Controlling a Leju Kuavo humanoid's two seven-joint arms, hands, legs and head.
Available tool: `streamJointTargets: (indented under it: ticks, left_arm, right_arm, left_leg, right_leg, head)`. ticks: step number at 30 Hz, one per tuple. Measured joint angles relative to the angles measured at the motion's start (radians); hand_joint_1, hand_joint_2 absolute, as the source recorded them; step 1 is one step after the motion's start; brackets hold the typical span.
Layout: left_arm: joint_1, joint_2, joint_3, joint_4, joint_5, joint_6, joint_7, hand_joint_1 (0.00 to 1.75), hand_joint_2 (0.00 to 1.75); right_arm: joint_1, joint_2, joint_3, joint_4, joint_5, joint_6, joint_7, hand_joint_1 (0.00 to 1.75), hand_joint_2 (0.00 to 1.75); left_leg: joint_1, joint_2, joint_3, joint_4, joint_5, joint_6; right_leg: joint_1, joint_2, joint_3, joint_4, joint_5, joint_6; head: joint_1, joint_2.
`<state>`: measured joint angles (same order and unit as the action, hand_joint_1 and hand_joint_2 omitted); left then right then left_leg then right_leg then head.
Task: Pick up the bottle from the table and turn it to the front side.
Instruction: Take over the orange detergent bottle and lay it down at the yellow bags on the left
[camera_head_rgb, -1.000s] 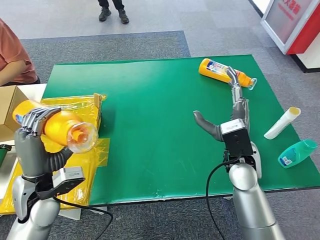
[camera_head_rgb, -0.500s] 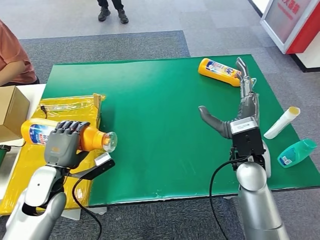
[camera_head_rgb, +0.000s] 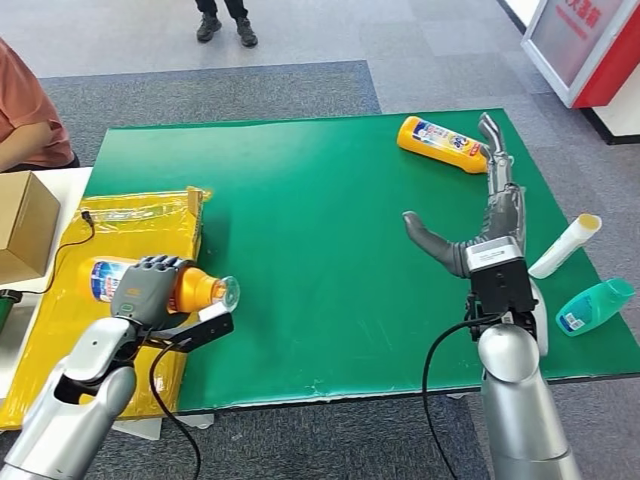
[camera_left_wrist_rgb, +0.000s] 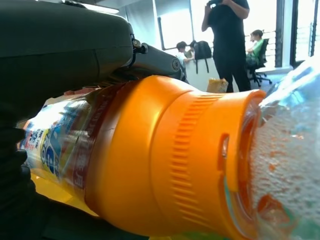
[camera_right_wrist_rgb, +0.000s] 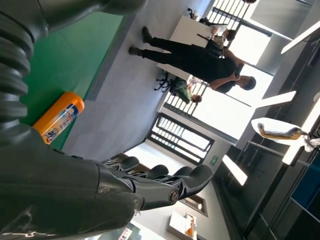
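Left hand: the left hand (camera_head_rgb: 147, 290) is wrapping its fingers over an orange bottle (camera_head_rgb: 170, 287) and gripping it, low over the yellow plastic sheet (camera_head_rgb: 132, 222) at the left edge of the green mat (camera_head_rgb: 317, 250).
Held bottle: lying on its side, clear cap pointing toward the mat's middle, blue-and-white label facing up; in the left wrist view the bottle (camera_left_wrist_rgb: 151, 155) is sitting close under the dark fingers (camera_left_wrist_rgb: 151, 57).
Right hand: the right hand (camera_head_rgb: 494, 195) is reaching forward with fingers spread and holding nothing, fingertips just beside the second orange bottle (camera_head_rgb: 441, 143).
Second bottle: lying flat at the mat's far right, label up.
Right side: a white tube (camera_head_rgb: 564, 245) and a teal bottle (camera_head_rgb: 596, 305) are lying near the mat's right edge.
Left side: a cardboard box (camera_head_rgb: 26, 225) is sitting beside the yellow sheet.
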<state>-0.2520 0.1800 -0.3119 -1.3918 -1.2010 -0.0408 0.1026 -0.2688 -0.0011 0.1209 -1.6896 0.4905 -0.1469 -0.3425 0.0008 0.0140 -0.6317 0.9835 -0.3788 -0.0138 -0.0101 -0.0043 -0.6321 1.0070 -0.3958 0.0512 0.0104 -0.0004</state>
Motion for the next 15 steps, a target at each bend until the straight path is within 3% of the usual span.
streamJointTargets:
  ticks: [7, 11, 15]
  left_arm:
    - [-0.029, 0.006, -0.012, 0.094, 0.077, -0.019, 0.005, 1.75, 1.75]
    - [-0.048, 0.005, -0.01, 0.169, 0.108, -0.006, 0.004, 0.12, 1.75]
    - [-0.055, 0.004, -0.008, 0.225, 0.114, 0.014, 0.004, 0.0, 1.75]
  right_arm:
    - [-0.002, 0.0, 0.0, 0.0, 0.003, 0.0, -0.004, 0.0, 1.75]
    - [-0.008, 0.0, 0.001, 0.0, 0.003, 0.0, -0.006, 0.0, 1.75]
    - [-0.01, 0.0, 0.002, 0.0, 0.003, -0.001, -0.006, 0.0, 1.75]
  left_leg:
    - [0.0, 0.0, 0.0, 0.0, 0.0, 0.0]
    - [0.0, 0.0, 0.0, 0.0, 0.0, 0.0]
    - [0.0, 0.0, 0.0, 0.0, 0.0, 0.0]
  right_leg:
    - [0.0, 0.0, 0.0, 0.0, 0.0, 0.0]
    - [0.0, 0.0, 0.0, 0.0, 0.0, 0.0]
    - [0.0, 0.0, 0.0, 0.0, 0.0, 0.0]
  head:
    - [0.0, 0.0]
    - [0.0, 0.0]
    - [0.0, 0.0]
